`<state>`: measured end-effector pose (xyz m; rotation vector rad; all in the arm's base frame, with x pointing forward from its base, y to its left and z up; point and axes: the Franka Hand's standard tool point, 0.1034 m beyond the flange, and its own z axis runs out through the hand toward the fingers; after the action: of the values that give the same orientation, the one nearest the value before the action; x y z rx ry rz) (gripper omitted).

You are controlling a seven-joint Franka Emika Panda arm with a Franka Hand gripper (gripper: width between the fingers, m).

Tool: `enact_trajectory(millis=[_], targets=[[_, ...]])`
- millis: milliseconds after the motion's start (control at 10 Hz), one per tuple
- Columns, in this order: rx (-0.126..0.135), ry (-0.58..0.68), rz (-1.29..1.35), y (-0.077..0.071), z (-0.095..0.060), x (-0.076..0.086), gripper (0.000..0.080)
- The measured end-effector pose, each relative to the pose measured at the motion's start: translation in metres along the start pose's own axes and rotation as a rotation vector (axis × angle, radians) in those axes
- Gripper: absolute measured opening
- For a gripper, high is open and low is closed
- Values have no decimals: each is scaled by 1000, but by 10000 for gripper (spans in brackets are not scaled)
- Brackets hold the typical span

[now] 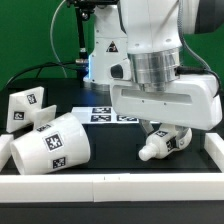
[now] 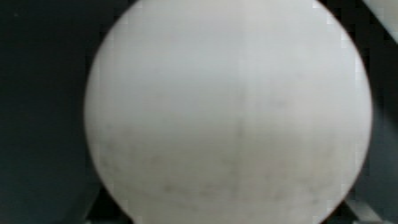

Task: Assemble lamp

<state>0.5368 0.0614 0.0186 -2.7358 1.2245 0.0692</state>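
The bulb [image 1: 165,145] lies tilted low over the table at the exterior view's right, its ribbed neck [image 1: 149,153] pointing toward the front left. My gripper [image 1: 163,134] stands straight above it, with the fingers down on either side of the tagged body. In the wrist view the bulb's white head [image 2: 210,105] fills nearly the whole picture, and my gripper [image 2: 214,212] shows only as dark finger edges at its sides. The large tapered shade [image 1: 52,148] lies on its side at the front left. The wedge-like base [image 1: 27,108] sits behind the shade.
The marker board [image 1: 105,115] lies flat in the middle of the black table. A raised white border [image 1: 110,183] runs along the front edge and up both sides. The arm's white pedestal [image 1: 103,55] stands at the back.
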Motion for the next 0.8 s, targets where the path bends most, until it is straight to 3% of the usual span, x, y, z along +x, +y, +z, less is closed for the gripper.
enact_trajectory(millis=[200,300,500,800], targets=[[-9,-10,166,28,-18,-21,417],[12,-17,310,39,-22,-26,419],[48,-30,539,39,-25,-28,419],[49,-46,711,38,-23,-32,420]])
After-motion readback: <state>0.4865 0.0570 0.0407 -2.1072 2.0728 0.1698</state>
